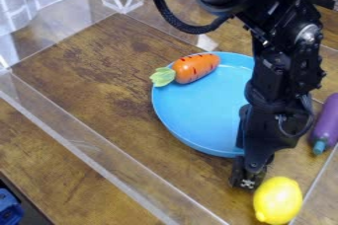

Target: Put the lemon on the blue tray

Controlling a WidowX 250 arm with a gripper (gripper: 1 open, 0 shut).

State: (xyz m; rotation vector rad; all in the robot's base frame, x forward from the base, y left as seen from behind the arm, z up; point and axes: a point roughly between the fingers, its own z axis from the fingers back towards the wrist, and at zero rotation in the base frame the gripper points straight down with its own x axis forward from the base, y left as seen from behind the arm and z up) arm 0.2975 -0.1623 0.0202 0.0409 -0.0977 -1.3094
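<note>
Lemon (278, 200) lies on wood, near right, off blue tray (199, 111) | gripper (247, 178) spread, just left | we should centre over it, then pinch

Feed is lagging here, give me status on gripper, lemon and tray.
Gripper open, empty, low beside lemon. Lemon on the wood, off the blue tray. Carrot on tray's far rim, eggplant off to the right; tray centre free.

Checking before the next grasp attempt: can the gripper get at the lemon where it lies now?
Probably yes. The lemon lies on the wood just off the blue tray, nothing on top of it, and the open gripper hangs right beside it. The frame edge hides none of it.
</note>
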